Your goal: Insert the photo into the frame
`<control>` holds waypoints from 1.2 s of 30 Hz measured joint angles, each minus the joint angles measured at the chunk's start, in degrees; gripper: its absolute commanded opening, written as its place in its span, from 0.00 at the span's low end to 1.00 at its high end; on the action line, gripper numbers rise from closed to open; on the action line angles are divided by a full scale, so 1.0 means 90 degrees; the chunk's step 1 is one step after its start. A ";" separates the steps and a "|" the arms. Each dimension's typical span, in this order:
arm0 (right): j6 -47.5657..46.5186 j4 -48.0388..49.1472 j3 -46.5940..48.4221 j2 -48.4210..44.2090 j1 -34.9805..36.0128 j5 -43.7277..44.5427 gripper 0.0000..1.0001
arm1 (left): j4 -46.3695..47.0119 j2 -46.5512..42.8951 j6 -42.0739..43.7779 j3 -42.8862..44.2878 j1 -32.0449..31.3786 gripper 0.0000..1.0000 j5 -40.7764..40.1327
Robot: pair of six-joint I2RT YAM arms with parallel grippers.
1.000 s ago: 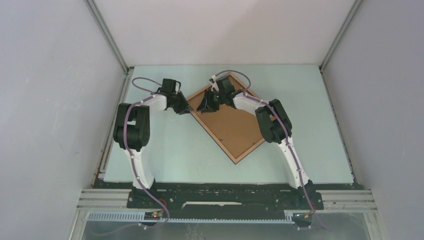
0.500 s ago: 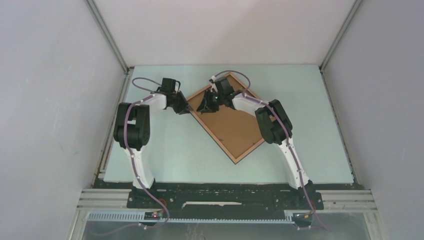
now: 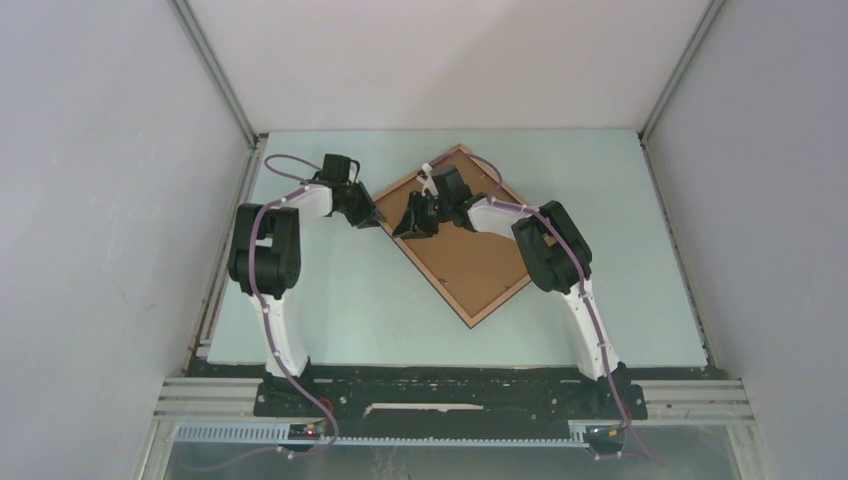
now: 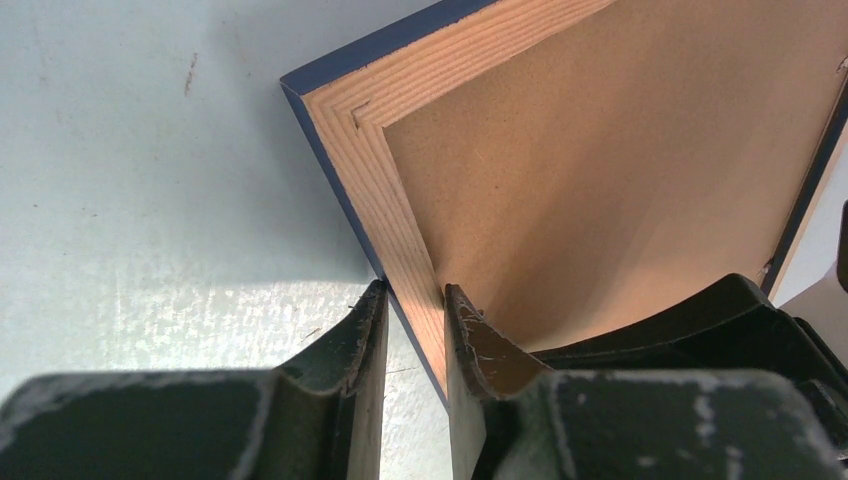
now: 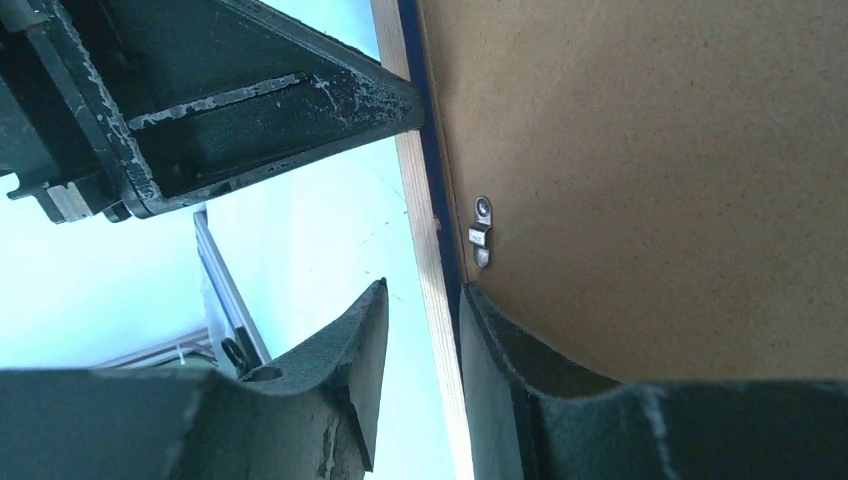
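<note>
The frame [image 3: 500, 300] lies back up on the table as a diamond, its light wood rim [image 4: 400, 220] edged in navy. A brown backing board [image 3: 465, 255] fills it, with a small metal clip [image 5: 481, 230] at its edge. My left gripper [image 3: 372, 218] is shut on the rim beside the left corner, one finger on each side [image 4: 412, 292]. My right gripper [image 3: 412, 222] straddles the lower-left rim [image 5: 425, 240]. Its inner finger rests on the board and a gap shows at its outer finger [image 5: 422, 290]. The photo is out of view.
The pale green table [image 3: 330, 300] is boxed in by grey walls on three sides. An aluminium rail [image 3: 215, 290] runs along its left edge. Both arm bases stand at the near edge. The left gripper's finger [image 5: 250, 110] is close above the right gripper.
My right gripper has slid a little down along the frame's lower-left rim, away from the left gripper, and its jaws narrowed slightly. The left gripper keeps its hold.
</note>
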 measured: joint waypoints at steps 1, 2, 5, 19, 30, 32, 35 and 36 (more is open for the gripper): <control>0.0012 0.0034 0.0000 0.0019 -0.0019 -0.0066 0.40 | 0.0000 0.0000 0.0000 0.0000 0.0000 0.08 0.0002; 0.0027 0.0063 0.0002 0.0039 -0.0034 -0.0119 0.40 | 0.0000 0.0000 0.0000 0.0000 0.0000 0.07 0.0005; 0.0131 0.0381 -0.0226 -0.0010 -0.0085 -0.0197 0.41 | 0.0002 0.0000 0.0002 0.0000 0.0000 0.07 0.0010; 0.0078 0.0112 0.0083 -0.0114 -0.0170 0.0068 0.43 | 0.0012 0.0002 0.0002 0.0000 0.0002 0.06 0.0019; 0.0032 -0.0486 0.0495 0.0194 -0.0172 0.0095 0.43 | 0.0010 0.0005 0.0000 0.0000 0.0002 0.01 0.0019; 0.0029 -0.0578 0.0627 0.0260 -0.0172 0.0090 0.43 | 0.0012 0.0005 0.0000 0.0000 0.0002 0.00 0.0019; 0.0029 -0.0665 0.0719 0.0299 -0.0177 0.0114 0.43 | 0.0012 0.0005 0.0000 0.0000 0.0002 0.00 0.0019; 0.0029 -0.0680 0.0736 0.0306 -0.0187 0.0117 0.43 | 0.0012 0.0005 0.0000 0.0000 0.0002 0.00 0.0022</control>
